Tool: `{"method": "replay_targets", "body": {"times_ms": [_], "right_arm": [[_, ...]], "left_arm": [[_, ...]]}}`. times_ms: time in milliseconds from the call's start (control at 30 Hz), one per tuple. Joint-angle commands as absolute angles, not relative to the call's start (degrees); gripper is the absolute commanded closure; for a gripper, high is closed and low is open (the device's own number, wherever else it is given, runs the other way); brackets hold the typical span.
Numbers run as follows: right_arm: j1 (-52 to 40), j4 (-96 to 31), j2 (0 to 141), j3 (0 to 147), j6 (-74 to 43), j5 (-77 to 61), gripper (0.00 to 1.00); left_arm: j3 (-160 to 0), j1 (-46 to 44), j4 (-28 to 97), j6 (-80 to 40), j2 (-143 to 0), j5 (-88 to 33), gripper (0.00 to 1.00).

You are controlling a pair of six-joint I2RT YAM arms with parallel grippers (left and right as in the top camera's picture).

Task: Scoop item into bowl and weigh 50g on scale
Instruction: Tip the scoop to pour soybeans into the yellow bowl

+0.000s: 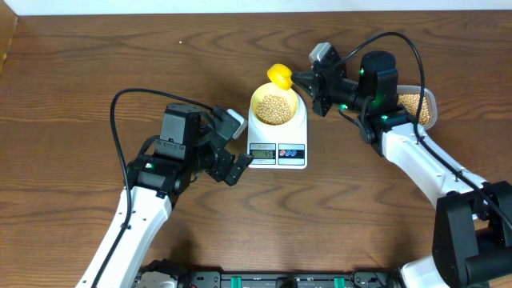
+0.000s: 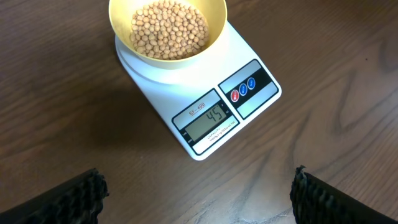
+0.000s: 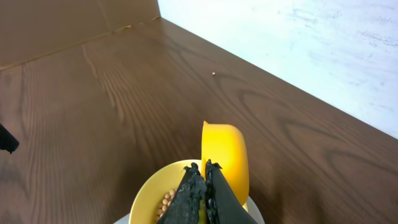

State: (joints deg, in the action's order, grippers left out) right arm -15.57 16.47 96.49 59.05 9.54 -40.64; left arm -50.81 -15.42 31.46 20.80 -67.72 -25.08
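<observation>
Left gripper [image 2: 198, 202] hangs wide open and empty toward the table's left side, just off the near-left corner of the digital kitchen scale [image 2: 155, 79], which stands mid-table toward the far edge. Its display [image 2: 208, 118] reads 45, short of target. The yellow bowl [image 2: 119, 28] sits on the platform, holding a heap of soybeans [image 2: 168, 28]. Right gripper [image 3: 203, 190] is closed tight on the yellow scoop [image 3: 227, 155], tipped on edge over the bowl's far rim; its contents cannot be seen. The clear tub [image 1: 418, 104] of beans lies toward the right edge. Risks: a full tip would likely overshoot fifty; the scoop resting on the rim would falsify the reading; beans rolling past the rim would go unweighed; the left gripper nudging the scale would disturb it.
</observation>
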Motion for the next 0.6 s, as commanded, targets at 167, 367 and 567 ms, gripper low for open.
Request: {"method": "replay_targets", "body": {"times_ms": [167,367,567], "right_arm": [[-15.6,16.4,96.7,58.9,11.0,-40.6,0.99],[-15.2,15.2,96.7,58.9,15.5,-40.7,0.99],[-15.3,12.4,96.7,58.9,15.4,-47.5,0.99]], "left_arm": [[-50.7,-15.2,31.4,20.5,-67.8,-24.6,0.03],[-50.7,-15.2,31.4,20.5,-67.8,-24.6,0.03],[-50.7,-15.2,31.4,20.5,-67.8,-24.6,0.03]]}}
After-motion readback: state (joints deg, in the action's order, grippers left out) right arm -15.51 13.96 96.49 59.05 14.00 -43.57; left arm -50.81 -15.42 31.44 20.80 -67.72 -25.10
